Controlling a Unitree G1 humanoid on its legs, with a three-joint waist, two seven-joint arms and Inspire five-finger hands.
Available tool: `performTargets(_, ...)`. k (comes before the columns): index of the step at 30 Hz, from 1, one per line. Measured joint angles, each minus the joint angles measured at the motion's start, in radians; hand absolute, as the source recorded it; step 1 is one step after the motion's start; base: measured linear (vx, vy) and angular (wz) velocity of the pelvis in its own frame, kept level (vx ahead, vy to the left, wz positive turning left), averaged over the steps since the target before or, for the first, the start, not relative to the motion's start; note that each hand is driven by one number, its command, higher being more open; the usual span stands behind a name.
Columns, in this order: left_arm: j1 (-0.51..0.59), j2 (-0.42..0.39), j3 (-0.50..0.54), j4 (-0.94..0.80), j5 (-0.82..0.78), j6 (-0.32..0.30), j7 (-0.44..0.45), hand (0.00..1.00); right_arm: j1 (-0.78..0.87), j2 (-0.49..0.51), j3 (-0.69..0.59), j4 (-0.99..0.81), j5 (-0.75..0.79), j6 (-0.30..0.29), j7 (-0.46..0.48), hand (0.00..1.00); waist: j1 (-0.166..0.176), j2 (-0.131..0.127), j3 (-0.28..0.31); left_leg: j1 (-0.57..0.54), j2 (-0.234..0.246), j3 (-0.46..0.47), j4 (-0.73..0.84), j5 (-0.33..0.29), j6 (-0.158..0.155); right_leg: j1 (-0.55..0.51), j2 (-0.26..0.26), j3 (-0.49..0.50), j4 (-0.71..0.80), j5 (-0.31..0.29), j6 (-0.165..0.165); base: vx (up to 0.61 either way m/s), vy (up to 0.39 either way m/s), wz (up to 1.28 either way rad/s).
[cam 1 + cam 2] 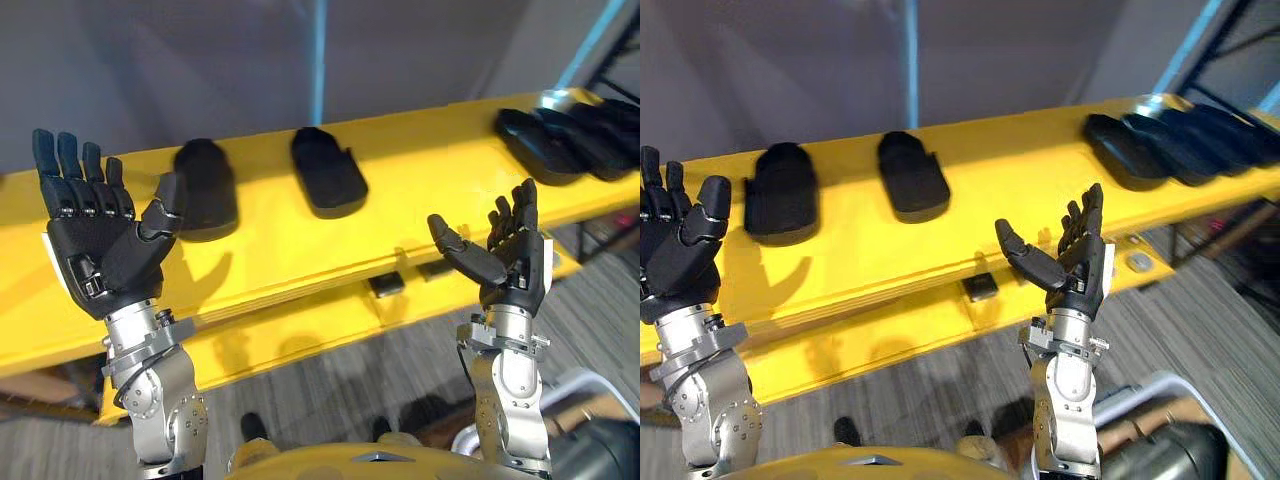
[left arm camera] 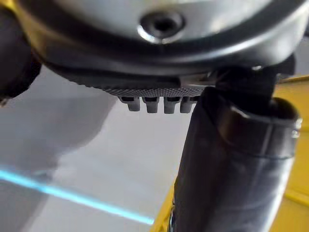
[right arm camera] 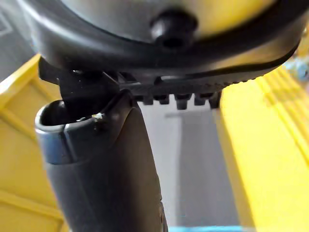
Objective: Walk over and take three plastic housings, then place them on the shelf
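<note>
Left eye view: the left hand point(image 1: 105, 250) is raised at the left of the frame and the right hand point(image 1: 510, 255) at the lower right. Both have straight, spread fingers and hold nothing. Past them a yellow desk point(image 1: 420, 170) runs across the frame. On it the left housing point(image 1: 207, 187) lies just beyond the left hand, the middle housing point(image 1: 327, 172) lies beside it but apart, and a row of housings point(image 1: 560, 140) overlaps closely at the upper right.

The shells look light, stiff and smooth — likely to slip under a pinch. I would close thumb and fingers across the narrower width, near the middle of a shell.

Right eye view: the same layout, with grey striped floor point(image 1: 940, 370) below the desk's front edge. The paint looks glossy, so a nudged shell may slide.

Left wrist view: the left thumb point(image 2: 236, 164) stands clear of the fingertip row, nothing between them. A blue stripe point(image 2: 72, 195) crosses the grey ground behind.

Right wrist view: the right thumb point(image 3: 106, 169) is likewise free — yellow boards lie on either side.
</note>
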Motion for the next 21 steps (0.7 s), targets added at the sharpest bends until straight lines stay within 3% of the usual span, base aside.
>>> performTargets(3, -0.030, 0.014, -0.026, 0.038, -0.030, -0.018, 0.044, 1.00, 0.011, -0.013, 0.003, 0.000, 0.003, -0.002, 0.004, 1.00, -0.016, -0.006, 0.008, -0.006, -0.002, -0.086, 0.041, -0.060, -0.011, -0.048, 0.016, 0.030, 0.016, 0.015, -0.022, 0.03, -0.053, -1.02)
performTargets(5, -0.012, 0.012, -0.026, 0.047, -0.024, -0.019, 0.123, 1.00, 0.026, -0.029, 0.006, 0.009, 0.041, -0.012, 0.059, 1.00, -0.005, -0.009, 0.024, -0.019, -0.021, -0.313, 0.217, -0.228, -0.016, -0.040, 0.069, 0.141, 0.030, 0.017, -0.031, 0.08, -0.056, -1.37)
performTargets(7, 0.010, 0.008, -0.026, 0.041, -0.022, -0.019, 0.143, 1.00, 0.025, -0.058, 0.005, 0.011, 0.096, -0.037, 0.091, 1.00, 0.001, 0.016, 0.026, -0.037, -0.006, -0.382, 0.331, -0.313, -0.012, -0.034, 0.109, 0.193, 0.027, 0.025, -0.043, 0.11, -0.022, -1.24)
performTargets(8, 0.020, -0.004, -0.027, 0.034, -0.021, -0.019, 0.142, 1.00, 0.023, -0.082, 0.005, 0.011, 0.157, -0.068, 0.114, 1.00, 0.003, 0.041, 0.027, -0.047, 0.020, -0.393, 0.388, -0.362, -0.016, -0.036, 0.138, 0.220, 0.019, 0.041, -0.034, 0.14, -0.019, -1.09)
performTargets(12, 0.007, -0.028, -0.026, 0.033, -0.010, -0.019, 0.152, 1.00, 0.020, -0.083, 0.013, 0.011, 0.193, -0.119, 0.128, 1.00, 0.004, 0.060, 0.031, -0.015, 0.036, -0.352, 0.385, -0.386, -0.017, -0.027, 0.160, 0.244, -0.010, 0.076, -0.023, 0.09, 0.005, -0.51)
performTargets(14, 0.008, -0.029, -0.023, 0.030, 0.026, -0.020, 0.168, 1.00, 0.018, -0.082, 0.036, 0.010, 0.208, -0.119, 0.135, 1.00, 0.016, 0.063, 0.031, 0.005, 0.027, -0.369, 0.382, -0.394, -0.003, -0.017, 0.161, 0.246, -0.009, 0.075, -0.023, 0.04, 0.048, -0.27)
performTargets(17, 0.016, -0.033, 0.023, 0.000, 0.048, -0.023, 0.179, 1.00, -0.009, -0.052, 0.094, 0.007, 0.217, -0.118, 0.155, 1.00, 0.062, 0.073, 0.037, 0.001, -0.001, -0.458, 0.455, -0.426, 0.052, -0.012, 0.160, 0.283, -0.004, 0.062, -0.028, -0.05, 0.108, -0.44)
performTargets(18, 0.021, -0.044, 0.042, -0.032, 0.045, -0.025, 0.179, 1.00, -0.013, -0.041, 0.121, -0.012, 0.217, -0.118, 0.155, 1.00, 0.070, 0.092, 0.044, 0.007, -0.002, -0.463, 0.470, -0.457, 0.062, -0.003, 0.160, 0.285, -0.003, 0.059, -0.026, -0.09, 0.128, -0.14)
performTargets(21, 0.019, -0.053, 0.044, -0.090, 0.034, -0.052, 0.164, 1.00, -0.015, -0.023, 0.157, -0.060, 0.211, -0.117, 0.148, 1.00, 0.087, 0.100, 0.054, 0.000, -0.018, -0.463, 0.472, -0.480, 0.056, -0.028, 0.145, 0.281, 0.041, 0.046, -0.009, -0.10, 0.104, 0.02)
